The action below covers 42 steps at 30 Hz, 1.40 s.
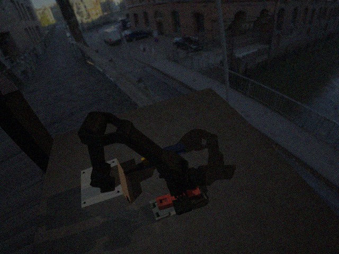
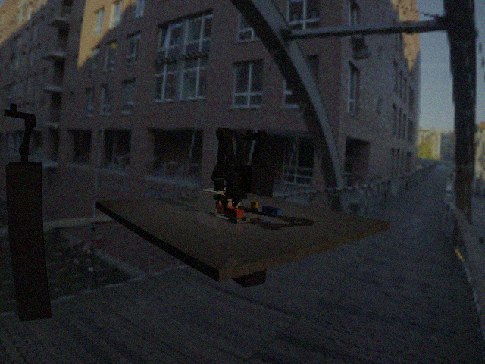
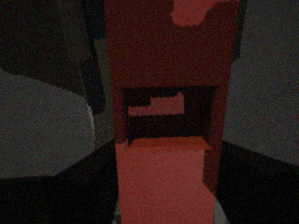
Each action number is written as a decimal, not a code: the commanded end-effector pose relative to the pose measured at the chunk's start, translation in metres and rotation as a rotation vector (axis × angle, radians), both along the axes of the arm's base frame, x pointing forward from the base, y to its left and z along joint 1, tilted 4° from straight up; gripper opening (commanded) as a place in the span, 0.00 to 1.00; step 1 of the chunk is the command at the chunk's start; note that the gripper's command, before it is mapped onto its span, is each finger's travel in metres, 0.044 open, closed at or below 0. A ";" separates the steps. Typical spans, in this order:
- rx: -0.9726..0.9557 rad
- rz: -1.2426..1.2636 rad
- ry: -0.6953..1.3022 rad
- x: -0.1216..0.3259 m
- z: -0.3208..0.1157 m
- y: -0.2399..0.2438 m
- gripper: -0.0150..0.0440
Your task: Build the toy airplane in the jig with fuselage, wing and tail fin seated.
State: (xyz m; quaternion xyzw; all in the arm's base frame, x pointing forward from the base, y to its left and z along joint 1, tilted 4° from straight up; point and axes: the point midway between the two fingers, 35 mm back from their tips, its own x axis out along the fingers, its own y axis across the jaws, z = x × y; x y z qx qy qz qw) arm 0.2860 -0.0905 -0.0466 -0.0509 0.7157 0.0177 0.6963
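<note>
The red fuselage [image 1: 169, 203] [image 2: 236, 212] [image 3: 163, 187] lies lengthwise and roughly level, low at the pale jig [image 1: 164, 214]. Whether its underside is fully down in the cradle cannot be told. An open rectangular socket shows in its top in the wrist view. My gripper [image 1: 181, 197] [image 3: 160, 142] points down and is shut on the fuselage's middle, one dark finger on each side. The blue wing [image 1: 174, 148] [image 2: 272, 210] and the small yellow tail fin [image 1: 142, 159] [image 2: 254, 205] lie on the table, apart from the jig. The arm partly hides both in the top view.
A tan upright panel [image 1: 124, 180] stands between the arm's white base plate [image 1: 92, 197] and the jig. The arm's shadow falls across the table around the blue wing. The scene is very dark.
</note>
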 end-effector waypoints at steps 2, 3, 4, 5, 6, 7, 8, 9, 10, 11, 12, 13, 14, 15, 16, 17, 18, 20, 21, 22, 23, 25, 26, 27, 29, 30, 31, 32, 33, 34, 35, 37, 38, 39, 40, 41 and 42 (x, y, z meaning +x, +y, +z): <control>0.000 0.000 -0.001 0.000 0.000 0.000 0.39; 0.000 0.000 -0.001 0.000 0.000 0.000 0.43; 0.000 0.000 -0.001 0.000 0.000 0.000 0.48; 0.000 0.000 -0.001 0.000 0.000 0.000 0.52; 0.000 0.000 -0.001 0.000 0.000 0.000 0.57; 0.000 0.000 -0.001 0.000 0.000 0.000 0.61; 0.000 0.000 -0.001 0.000 0.000 0.000 0.65; 0.000 0.000 -0.001 0.000 0.000 0.000 0.70; 0.000 0.000 -0.001 0.000 0.000 0.000 0.74; 0.000 0.000 -0.001 0.000 0.000 0.000 0.79; 0.000 0.000 -0.001 0.000 0.000 0.000 0.83; 0.000 0.000 -0.001 0.000 0.000 0.000 0.88; 0.000 0.000 -0.001 0.000 0.000 0.000 0.92; 0.000 0.000 -0.001 0.000 0.000 0.000 0.97; 0.000 0.000 -0.001 0.000 0.000 0.000 1.00; 0.000 0.000 -0.001 0.000 0.000 0.000 1.00; 0.000 0.000 -0.001 0.000 0.000 0.000 1.00; 0.000 0.000 -0.001 0.000 0.000 0.000 1.00; 0.000 0.000 -0.001 0.000 0.000 0.000 1.00; 0.000 0.000 -0.001 0.000 0.000 0.000 1.00; 0.000 0.000 -0.001 0.000 0.000 0.000 1.00; -0.001 0.000 -0.001 0.003 0.011 0.000 1.00; -0.001 0.001 -0.002 0.005 0.025 0.000 1.00; -0.002 0.001 -0.002 0.006 0.043 0.001 1.00; -0.004 0.002 -0.003 0.006 0.080 0.003 1.00; -0.004 0.002 -0.003 0.005 0.095 0.004 1.00; -0.004 0.003 -0.003 0.004 0.104 0.005 1.00; -0.004 0.003 -0.003 0.003 0.107 0.006 1.00; -0.004 0.003 -0.003 0.003 0.107 0.006 1.00; -0.004 0.003 -0.003 0.005 0.107 0.005 1.00; -0.005 0.003 -0.003 0.008 0.107 0.004 1.00; -0.005 0.003 -0.003 0.009 0.107 0.004 1.00; -0.005 0.003 -0.003 0.009 0.107 0.004 1.00; -0.005 0.003 -0.003 0.009 0.107 0.004 1.00; -0.005 -0.010 -0.004 0.010 0.107 0.004 1.00; -0.005 -0.023 -0.005 0.011 0.107 0.004 1.00; -0.005 -0.023 -0.006 0.011 0.107 0.005 1.00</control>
